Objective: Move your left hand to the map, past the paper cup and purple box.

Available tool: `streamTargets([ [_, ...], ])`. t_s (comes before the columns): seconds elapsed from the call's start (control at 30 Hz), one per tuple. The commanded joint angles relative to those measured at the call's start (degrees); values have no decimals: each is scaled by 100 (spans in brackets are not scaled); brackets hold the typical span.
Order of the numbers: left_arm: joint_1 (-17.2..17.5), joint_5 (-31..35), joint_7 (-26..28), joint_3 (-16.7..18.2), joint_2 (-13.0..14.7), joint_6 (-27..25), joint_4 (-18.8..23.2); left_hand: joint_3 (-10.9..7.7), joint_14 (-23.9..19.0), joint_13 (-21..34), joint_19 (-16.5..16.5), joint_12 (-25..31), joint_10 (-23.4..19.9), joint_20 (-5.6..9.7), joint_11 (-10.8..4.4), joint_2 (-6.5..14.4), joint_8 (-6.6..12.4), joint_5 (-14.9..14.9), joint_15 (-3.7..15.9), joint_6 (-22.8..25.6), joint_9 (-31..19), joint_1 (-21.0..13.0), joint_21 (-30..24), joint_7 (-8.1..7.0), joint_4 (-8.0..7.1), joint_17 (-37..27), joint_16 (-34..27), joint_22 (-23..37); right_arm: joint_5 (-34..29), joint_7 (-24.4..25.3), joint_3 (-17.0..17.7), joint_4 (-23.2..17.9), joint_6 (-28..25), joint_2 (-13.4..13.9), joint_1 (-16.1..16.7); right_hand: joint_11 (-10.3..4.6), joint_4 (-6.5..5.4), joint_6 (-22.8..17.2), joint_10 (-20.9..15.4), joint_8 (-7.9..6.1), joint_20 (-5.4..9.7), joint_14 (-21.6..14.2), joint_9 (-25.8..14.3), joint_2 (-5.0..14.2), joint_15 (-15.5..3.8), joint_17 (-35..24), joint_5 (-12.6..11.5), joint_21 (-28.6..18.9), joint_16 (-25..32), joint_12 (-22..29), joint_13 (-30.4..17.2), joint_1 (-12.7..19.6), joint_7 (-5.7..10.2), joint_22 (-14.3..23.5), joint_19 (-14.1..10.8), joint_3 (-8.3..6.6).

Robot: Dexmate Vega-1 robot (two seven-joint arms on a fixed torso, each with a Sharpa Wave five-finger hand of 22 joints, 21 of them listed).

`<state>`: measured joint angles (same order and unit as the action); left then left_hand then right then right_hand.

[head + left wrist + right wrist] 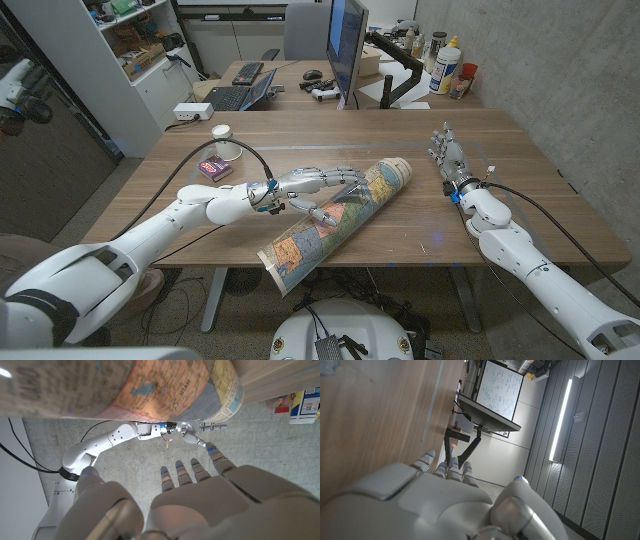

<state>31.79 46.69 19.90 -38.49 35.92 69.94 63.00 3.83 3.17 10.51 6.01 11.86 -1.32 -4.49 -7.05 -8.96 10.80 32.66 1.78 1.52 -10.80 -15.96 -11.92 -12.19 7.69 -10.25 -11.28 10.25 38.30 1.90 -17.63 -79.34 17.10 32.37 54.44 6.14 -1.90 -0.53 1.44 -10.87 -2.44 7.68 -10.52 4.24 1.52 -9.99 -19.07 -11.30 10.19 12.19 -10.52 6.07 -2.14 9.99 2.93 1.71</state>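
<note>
We see the rolled map (pixel 335 220) lying slantwise on the wooden table (pixel 400 140), its near end over the front edge. Our left hand (pixel 315 185) is over the map's middle, fingers spread, gripping nothing. The paper cup (pixel 222 136) and purple box (pixel 214 169) sit beyond the map's left. Our right hand (pixel 450 155), fingers apart and empty, is right of the map.
</note>
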Motion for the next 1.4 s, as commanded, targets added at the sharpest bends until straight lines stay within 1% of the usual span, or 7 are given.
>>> streamTargets([
  [0.03,-156,301,391,-289,126,-108,-15,41,-15,34,28,3,-1,14,-18,-18,4,60,198,-33,-12,-55,-20,-37,29,-27,-23,22,5,44,12,-20,39,-23,43,-14,25,-23,5,-26,-14,60,-9,40,-4,-21,-32,16,19,2,-14,29,-36,25,51,14],
  [0.23,-228,351,572,-423,157,-128,-100,51,-26,35,29,1,0,11,-19,-13,10,69,200,-30,-13,-58,-18,-37,26,-27,-23,23,-19,72,-1,-43,18,-22,34,-12,26,-25,5,-26,-16,63,-9,42,-3,-21,-32,17,19,2,-14,29,-33,25,55,15],
  [0.57,-340,584,865,-621,251,-199,-63,81,-28,35,33,-15,26,27,-15,3,-42,100,212,-219,-13,-78,-11,-29,23,-28,-12,24,-29,72,-7,-54,4,-19,9,-9,27,-30,4,-26,-14,63,-9,45,10,-21,-31,16,20,3,-14,28,-33,25,54,16],
  [0.8,-435,1096,1442,-790,346,-310,89,94,-31,36,30,-15,23,33,-24,13,-29,121,209,-231,-14,-94,-5,-36,22,-28,-8,24,-3,86,17,-55,4,-24,15,-8,29,-38,11,-27,-14,65,-9,46,2,-21,-31,16,20,1,-14,28,-38,25,55,17],
  [1.03,-587,1466,1821,-1070,434,-496,194,104,-28,36,20,-9,4,27,-31,23,-2,141,208,-195,-16,-109,3,-33,22,-28,-2,24,8,45,36,-20,53,-16,19,-5,30,-41,5,-27,-15,64,-9,46,6,-21,-31,15,21,4,-14,27,-45,25,54,18],
  [1.2,-643,1329,1797,-1223,471,-536,182,110,-35,36,21,-8,-2,31,-33,30,12,154,210,-176,-17,-118,4,-33,21,-29,-2,24,32,28,50,23,78,-28,26,-12,31,-45,9,-27,-12,64,-9,47,-1,-21,-30,14,22,2,-14,26,-41,25,53,19],
  [1.4,-671,1141,1727,-1298,485,-533,161,116,-35,36,28,-9,-2,38,-25,36,21,165,216,-164,-17,-126,3,-35,20,-29,0,25,39,-3,43,67,91,-37,20,-12,31,-43,2,-25,-12,62,-9,48,-3,-21,-29,14,23,6,-14,24,-42,25,53,21],
])
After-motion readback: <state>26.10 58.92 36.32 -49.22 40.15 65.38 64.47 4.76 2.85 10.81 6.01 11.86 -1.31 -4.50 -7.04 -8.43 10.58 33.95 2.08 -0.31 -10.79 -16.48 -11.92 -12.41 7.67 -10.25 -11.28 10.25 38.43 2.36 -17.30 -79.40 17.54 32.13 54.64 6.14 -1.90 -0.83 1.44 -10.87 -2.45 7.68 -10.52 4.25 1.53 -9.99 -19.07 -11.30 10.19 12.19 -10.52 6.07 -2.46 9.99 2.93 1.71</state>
